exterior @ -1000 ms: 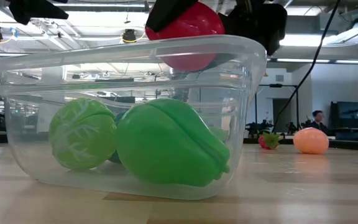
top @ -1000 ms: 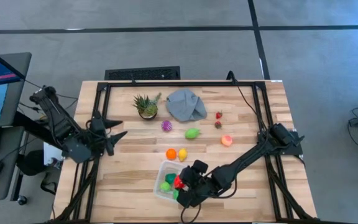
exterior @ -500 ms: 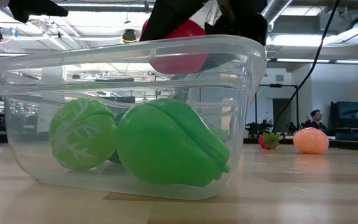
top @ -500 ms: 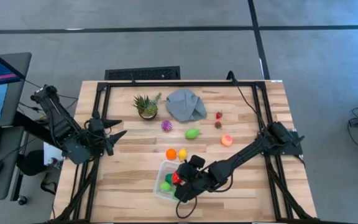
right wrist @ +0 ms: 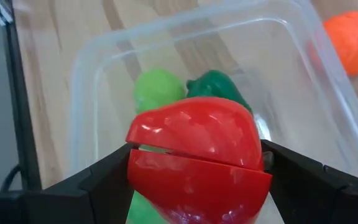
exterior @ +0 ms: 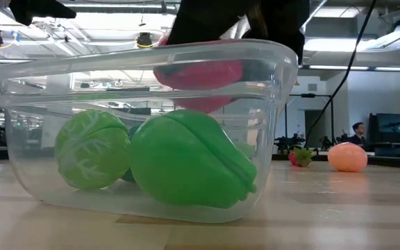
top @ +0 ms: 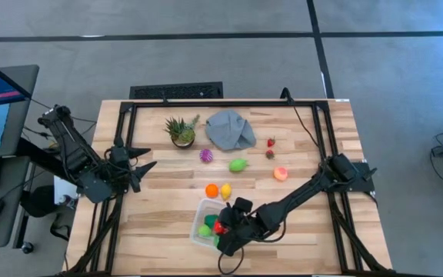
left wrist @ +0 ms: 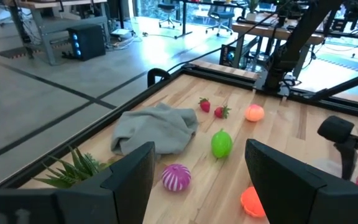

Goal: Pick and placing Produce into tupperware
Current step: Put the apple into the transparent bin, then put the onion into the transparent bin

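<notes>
The left gripper (top: 148, 168) waits at the table's 9 o'clock side, holding nothing, fingers a little apart. The clear tupperware (top: 204, 221) sits at 6 o'clock with green toy veggies (exterior: 186, 169) inside. The right gripper (top: 223, 228) squeezes a red toy fruit (right wrist: 197, 158) just inside its rim. An orange toy (top: 211, 190) lies at the tub's 12 o'clock.

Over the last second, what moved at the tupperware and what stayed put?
The right gripper, still clamped on the red produce piece, has come down from above the tupperware rim to inside it. No release yet. The three green pieces in it, the loose produce on the table and the left gripper by the left edge have not moved.
</notes>
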Available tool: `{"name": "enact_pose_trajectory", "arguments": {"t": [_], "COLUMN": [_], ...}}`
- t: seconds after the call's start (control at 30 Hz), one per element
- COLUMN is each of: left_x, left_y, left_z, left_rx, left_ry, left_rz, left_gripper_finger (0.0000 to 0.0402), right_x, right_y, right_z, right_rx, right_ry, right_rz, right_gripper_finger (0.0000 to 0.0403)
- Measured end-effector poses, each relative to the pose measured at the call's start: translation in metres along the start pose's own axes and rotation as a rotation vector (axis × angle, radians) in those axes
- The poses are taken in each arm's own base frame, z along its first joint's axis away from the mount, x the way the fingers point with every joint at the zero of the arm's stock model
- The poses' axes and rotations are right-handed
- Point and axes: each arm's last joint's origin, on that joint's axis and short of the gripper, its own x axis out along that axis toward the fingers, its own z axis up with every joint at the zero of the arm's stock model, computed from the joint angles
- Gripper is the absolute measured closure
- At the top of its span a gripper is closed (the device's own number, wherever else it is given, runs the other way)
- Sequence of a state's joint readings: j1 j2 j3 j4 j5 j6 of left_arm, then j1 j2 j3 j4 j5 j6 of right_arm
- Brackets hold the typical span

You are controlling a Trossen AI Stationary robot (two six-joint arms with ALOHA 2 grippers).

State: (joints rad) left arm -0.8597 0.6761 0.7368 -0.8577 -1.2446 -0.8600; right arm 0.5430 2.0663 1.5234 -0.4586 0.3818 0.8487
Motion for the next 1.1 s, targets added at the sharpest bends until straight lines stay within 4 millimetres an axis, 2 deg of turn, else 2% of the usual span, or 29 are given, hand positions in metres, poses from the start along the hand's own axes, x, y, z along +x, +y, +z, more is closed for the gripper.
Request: {"name": "enact_pose_trajectory", "arguments": {"t": [0.4,1.1], "left_x": [0.0000,0.0000], "left_y": [-0.0001,0.0003], "left_z": [0.0001,-0.0001], "left_rx": [-0.001,0.004], "left_ry": [-0.001,0.000], "left_rz": [0.000,0.001], "left_gripper_finger": [0.0162,0.0162], "right_x": [0.0003,0.0009], "right_y": [-0.0031,-0.0030], "right_z": [-0.0022,-0.0008], "right_rx": [-0.024,0.007], "right_ry": [0.024,0.030], "right_rz": [-0.027,-0.010], "right_gripper_finger": [0.0064,0.0026]}}
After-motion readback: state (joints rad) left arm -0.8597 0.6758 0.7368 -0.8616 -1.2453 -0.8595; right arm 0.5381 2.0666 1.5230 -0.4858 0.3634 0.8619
